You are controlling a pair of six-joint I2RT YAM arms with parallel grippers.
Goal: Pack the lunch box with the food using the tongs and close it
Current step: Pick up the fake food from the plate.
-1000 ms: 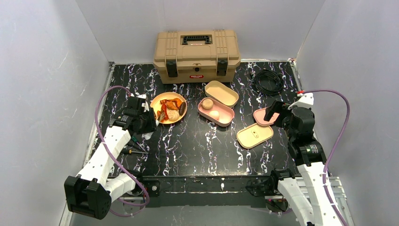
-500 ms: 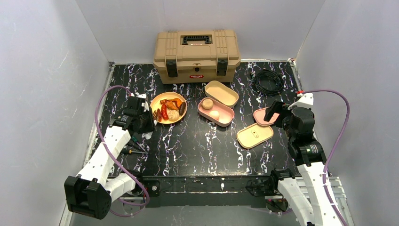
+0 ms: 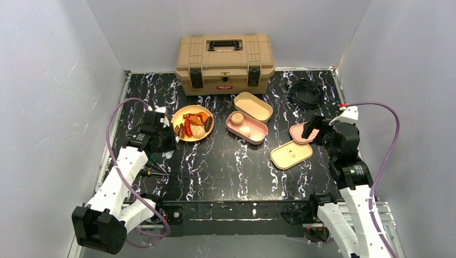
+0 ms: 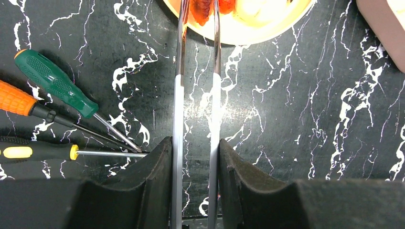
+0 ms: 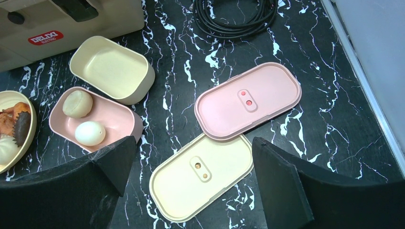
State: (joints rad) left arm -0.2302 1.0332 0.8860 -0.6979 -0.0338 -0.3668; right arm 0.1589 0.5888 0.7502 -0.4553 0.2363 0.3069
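Note:
My left gripper is shut on the metal tongs. Their two arms run forward to the yellow plate, and the tips straddle an orange-red chunk at its near rim. The plate holds the rest of the food. The lunch box's pink tray contains a tan bun and a white egg; its cream tray is bare. A pink lid and a cream lid lie flat under my right gripper, which hangs open.
A tan toolbox stands at the back, with a black cable coil to its right. Green, orange and yellow-black screwdrivers lie left of the tongs. Grey walls close in both sides.
The left arm has barely moved, with the tongs at the plate. The right arm has not moved.

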